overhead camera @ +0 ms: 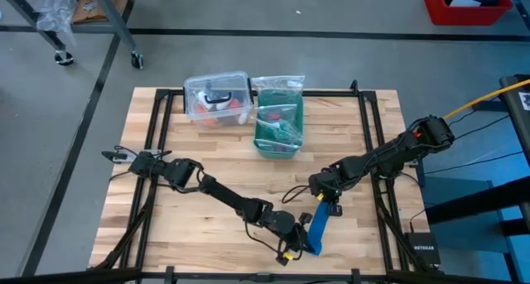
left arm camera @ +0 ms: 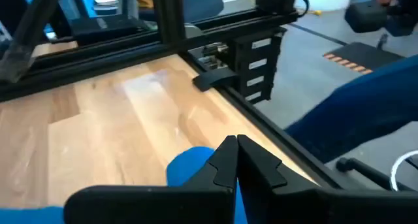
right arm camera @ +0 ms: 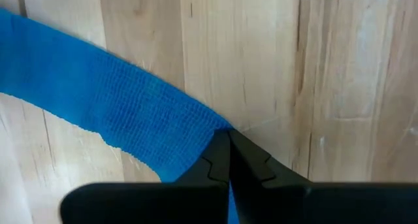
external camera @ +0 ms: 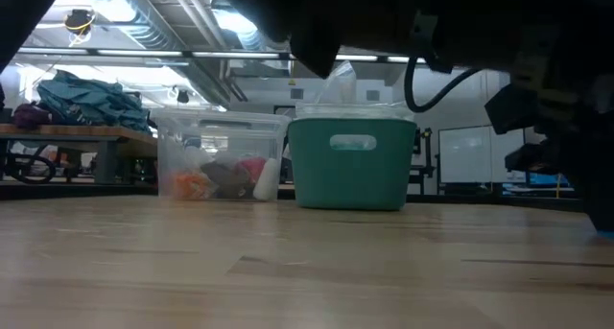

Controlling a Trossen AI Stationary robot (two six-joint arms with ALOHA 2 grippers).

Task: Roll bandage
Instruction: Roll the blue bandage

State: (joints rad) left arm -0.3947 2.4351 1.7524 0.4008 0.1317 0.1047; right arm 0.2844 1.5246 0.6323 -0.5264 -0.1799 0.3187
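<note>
The bright blue bandage (overhead camera: 318,228) is held as a narrow strip over the wooden table near its front edge. It runs from my right gripper (overhead camera: 322,199) toward the near edge and my left gripper (overhead camera: 300,237). Both grippers are shut on it. In the right wrist view the strip (right arm camera: 124,113) runs above the boards, ending at my right gripper (right arm camera: 228,134). In the left wrist view a rounded blue bulge of bandage (left arm camera: 188,169) shows beside my left gripper (left arm camera: 236,144). My left gripper is shut on the bandage's near end; blue fabric (left arm camera: 196,165) bulges out beside the fingers and shows between them lower down. The fingers are well above the table, pointing toward its right edge. The fingers hide the exact place of contact. My right gripper pinches the bandage's far end (right arm camera: 208,127) between its two fingertips. The fingers come from above, pointing down. The strip beyond them rises toward my left gripper; one layer or several, I cannot tell.
A teal basket (overhead camera: 277,125) with a plastic bag in it and a clear plastic box (overhead camera: 217,98) stand at the table's far middle. Black frame rails (overhead camera: 370,143) run along the table's sides. Bare wood lies between the arms and the containers.
</note>
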